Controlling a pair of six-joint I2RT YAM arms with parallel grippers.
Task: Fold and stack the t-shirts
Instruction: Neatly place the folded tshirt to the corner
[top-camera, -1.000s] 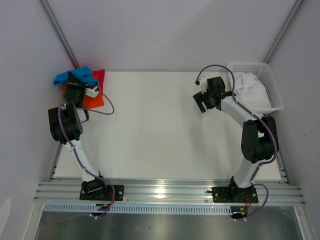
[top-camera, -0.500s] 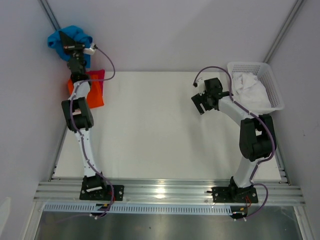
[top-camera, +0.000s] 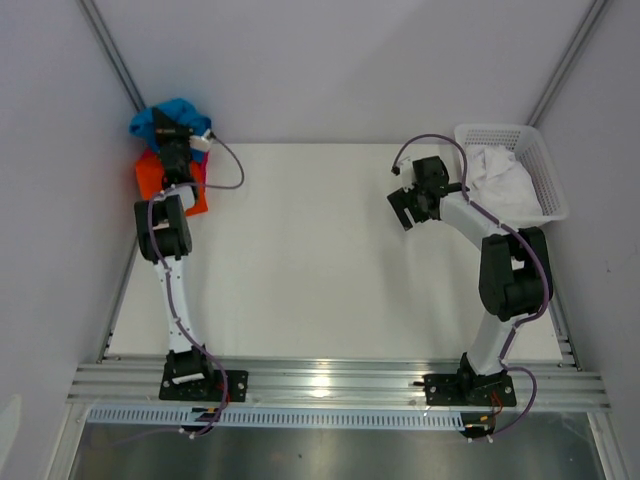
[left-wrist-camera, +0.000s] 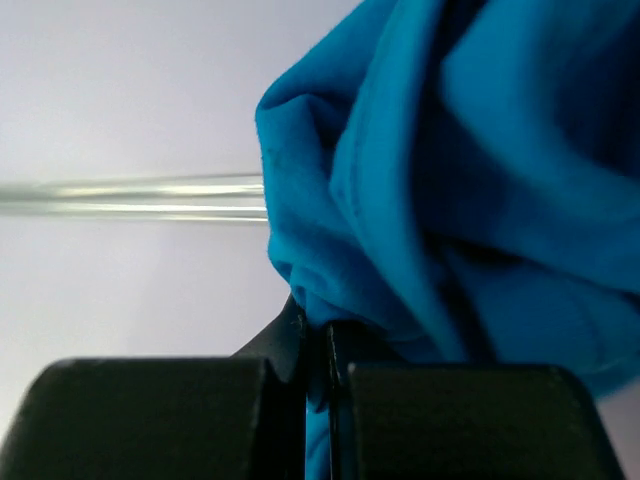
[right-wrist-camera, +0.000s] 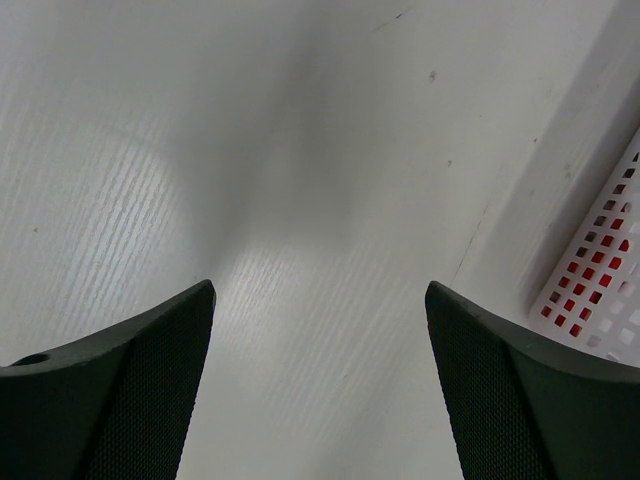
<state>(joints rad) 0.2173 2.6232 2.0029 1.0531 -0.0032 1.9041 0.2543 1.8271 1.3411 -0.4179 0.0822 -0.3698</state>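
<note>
My left gripper (top-camera: 172, 128) is shut on the bright blue t-shirt (top-camera: 160, 117) and holds it bunched up in the air at the table's far left corner. The blue cloth fills the left wrist view (left-wrist-camera: 470, 180), pinched between the shut jaws (left-wrist-camera: 322, 345). The orange t-shirt (top-camera: 150, 178) lies on the table below it, with the pinkish-red one (top-camera: 197, 170) showing beside it, partly hidden by the arm. My right gripper (top-camera: 400, 208) is open and empty above bare table (right-wrist-camera: 320, 300), left of the basket.
A white lattice basket (top-camera: 543, 170) with white cloth (top-camera: 498, 178) in it stands at the far right corner; its wall shows in the right wrist view (right-wrist-camera: 600, 300), with red showing through the holes. Grey walls and metal posts close the back and sides.
My left arm lifted the blue t-shirt off the pile up and to the far left, then came back down and right a little. The right arm barely moved.
</note>
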